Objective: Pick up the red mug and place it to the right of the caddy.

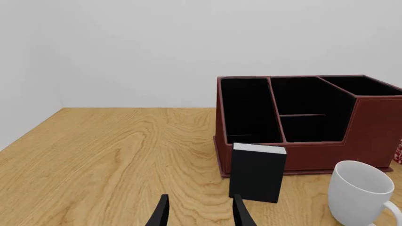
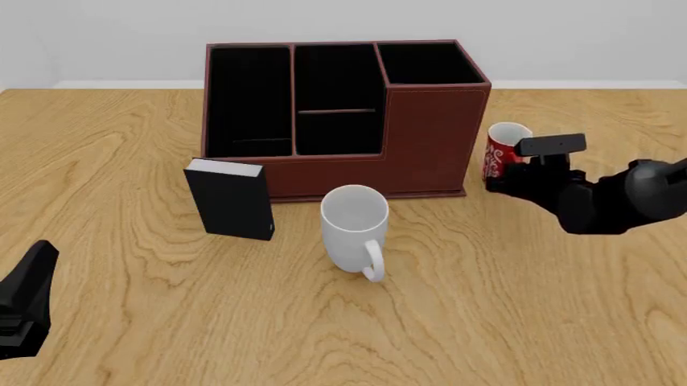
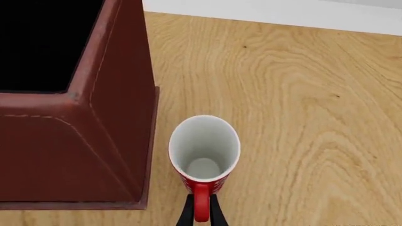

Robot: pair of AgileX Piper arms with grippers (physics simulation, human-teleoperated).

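Note:
The red mug point(image 2: 503, 149) stands upright on the table just right of the caddy point(image 2: 429, 137), a small gap between them. In the right wrist view I look down into the mug's white inside point(image 3: 204, 150), with the caddy's wall point(image 3: 94, 141) beside it. My right gripper point(image 3: 201, 214) is shut on the mug's red loop handle, one dark finger tight on each side; in the front view it point(image 2: 507, 182) reaches in from the right. My left gripper point(image 1: 201, 215) is open and holds nothing, low at the table's near left point(image 2: 30, 293).
A plain white mug point(image 2: 355, 225) stands in front of the caddy, handle toward me. A small black box point(image 2: 231, 199) stands upright by the caddy's front left corner. Both also show in the left wrist view: white mug point(image 1: 361, 190), black box point(image 1: 257, 172).

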